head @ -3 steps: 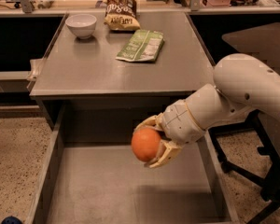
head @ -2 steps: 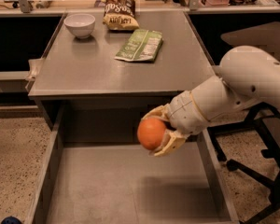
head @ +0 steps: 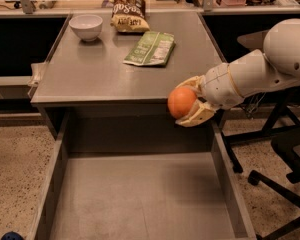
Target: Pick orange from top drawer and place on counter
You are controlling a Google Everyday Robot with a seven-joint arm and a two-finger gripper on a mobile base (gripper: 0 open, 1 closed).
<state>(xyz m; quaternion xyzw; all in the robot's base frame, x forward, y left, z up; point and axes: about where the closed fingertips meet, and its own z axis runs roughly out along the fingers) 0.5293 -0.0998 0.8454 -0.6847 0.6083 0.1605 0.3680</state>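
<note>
**A:** Where is the orange?

**B:** The orange (head: 181, 102) is in the gripper (head: 187, 103), clamped between two cream fingers, one above it and one below. It hangs level with the front edge of the bench (head: 100, 71), near the right corner. Below it is the back right part of the open drawer (head: 140, 199). I cannot tell whether it touches the edge.

**A:** Which way does it point?

**B:** It is round, so no long axis shows, and I cannot make out a stem end. The gripper comes in from the right on a white arm (head: 260, 69), fingers pointing left.

**A:** And the drawer?

**B:** It is pulled out toward the camera, with its flat grey bottom in view.

**A:** What is on the bench?

**B:** There is a white bowl (head: 86, 26) at the back left and a chip bag (head: 128, 18) just beside it. A green packet (head: 151, 49) lies flat nearer the middle. All three are well apart from the orange.
</note>
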